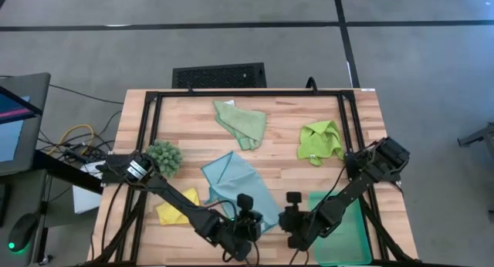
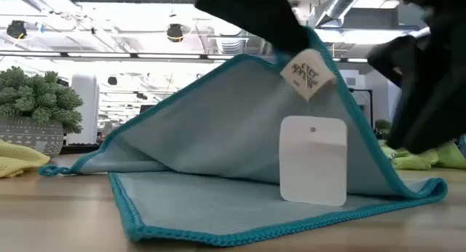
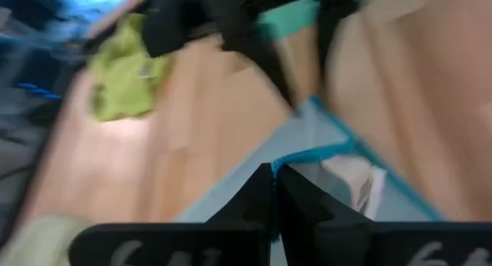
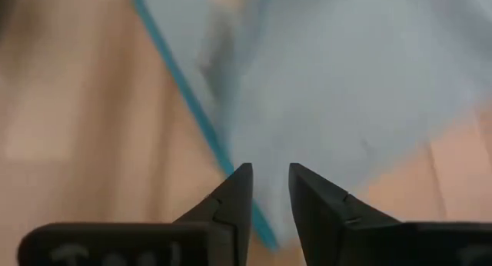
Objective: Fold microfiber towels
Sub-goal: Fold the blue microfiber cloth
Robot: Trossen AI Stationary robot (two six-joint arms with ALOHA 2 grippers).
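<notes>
At the table's left edge sit the dark-green spiky clump point(image 1: 164, 156) and, nearer the front, the yellow towel point(image 1: 176, 209), crumpled and not yet folded; neither is touched. The left gripper point(image 1: 248, 221) is at the front centre, its fingers pinched tight on a corner of the light blue towel point(image 1: 235, 186); in the low view that corner point(image 2: 309, 44) is lifted high, with its label and white tag point(image 2: 313, 161) hanging down, so the cloth rises like a tent off the wood, probably so the raised half can be carried over the flat half. Just to its right the right gripper point(image 1: 294, 218) hovers low over the same towel's edge; its wrist view shows the 2 fingers point(image 4: 231, 197) standing slightly apart over the teal hem with nothing between them, seemingly lining up to take a second corner. Farther back lie the pale sage green towel point(image 1: 241, 122) and, right of it, the lime green towel point(image 1: 320, 142), both loose; the teal tray point(image 1: 343, 236) waits at the front right.
</notes>
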